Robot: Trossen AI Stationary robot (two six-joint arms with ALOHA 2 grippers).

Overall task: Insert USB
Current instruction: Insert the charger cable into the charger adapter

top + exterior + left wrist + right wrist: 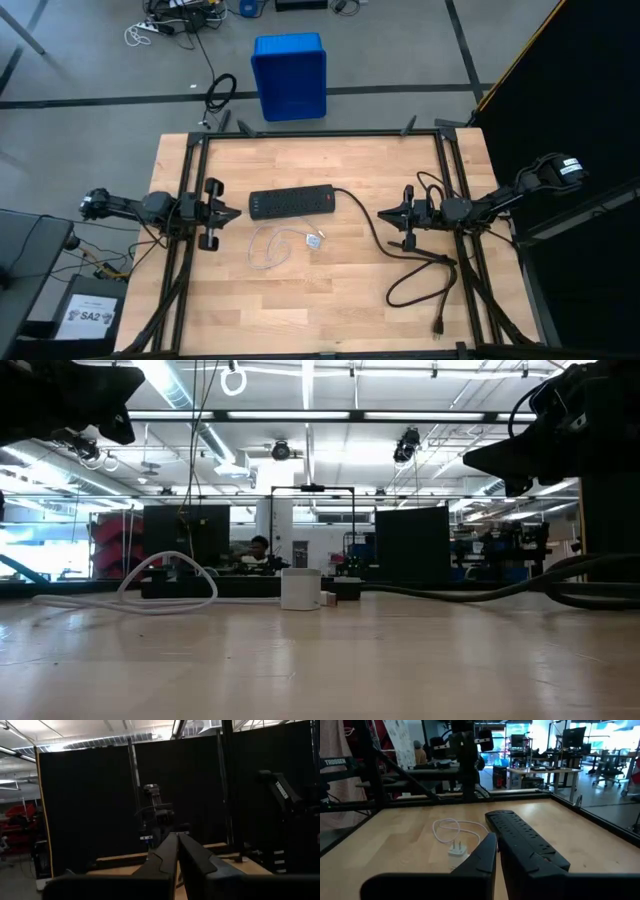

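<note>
Looking straight down: the USB (268, 247) lies loosely looped on the table (330, 300), beside the white adapter (314, 241) and just in front of the power strip (292, 204); left gripper (233, 213) and right gripper (381, 213) hover apart from it. Low view: the cable arches limply, likely light and floppy. Wrist views: both pairs of fingers pressed together. Best grasped at its stiff plug end.

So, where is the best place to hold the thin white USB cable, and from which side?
Probably at the plug end of the USB cable, beside the white cube adapter: the rest is a limp loop arching partly off the table. Come from straight above. The right tool and the left tool both look shut and hover apart from it.
</note>
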